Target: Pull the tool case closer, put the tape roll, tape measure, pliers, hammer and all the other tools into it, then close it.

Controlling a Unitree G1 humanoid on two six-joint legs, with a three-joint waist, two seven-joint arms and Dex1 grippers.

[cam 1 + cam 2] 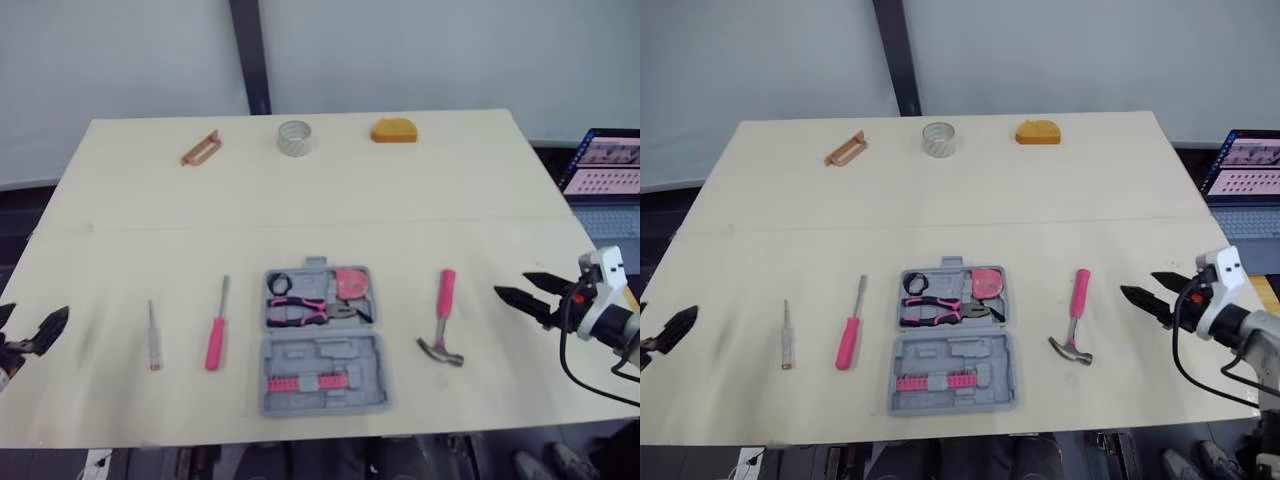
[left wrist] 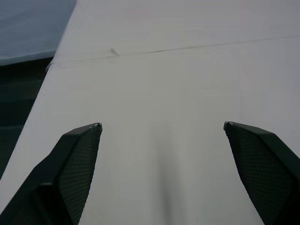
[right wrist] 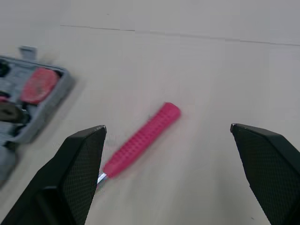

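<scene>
The grey tool case (image 1: pixel 330 352) lies open near the table's front edge. Its far half holds a black tape roll (image 1: pixel 279 283), a pink tape measure (image 1: pixel 350 283) and pink-handled pliers (image 1: pixel 310 311). A pink-handled hammer (image 1: pixel 443 318) lies to the right of the case. To the left lie a pink screwdriver (image 1: pixel 217 328) and a small clear-handled screwdriver (image 1: pixel 154 337). My right gripper (image 1: pixel 512 285) stands open just right of the hammer, whose handle (image 3: pixel 140 140) shows between its fingers. My left gripper (image 1: pixel 33 318) hangs open over bare table at the far left.
Along the table's far edge sit a copper-coloured handle (image 1: pixel 201 148), a translucent tape roll (image 1: pixel 295 137) and an orange block (image 1: pixel 394 131). An open laptop (image 1: pixel 605 170) stands beyond the table's right edge.
</scene>
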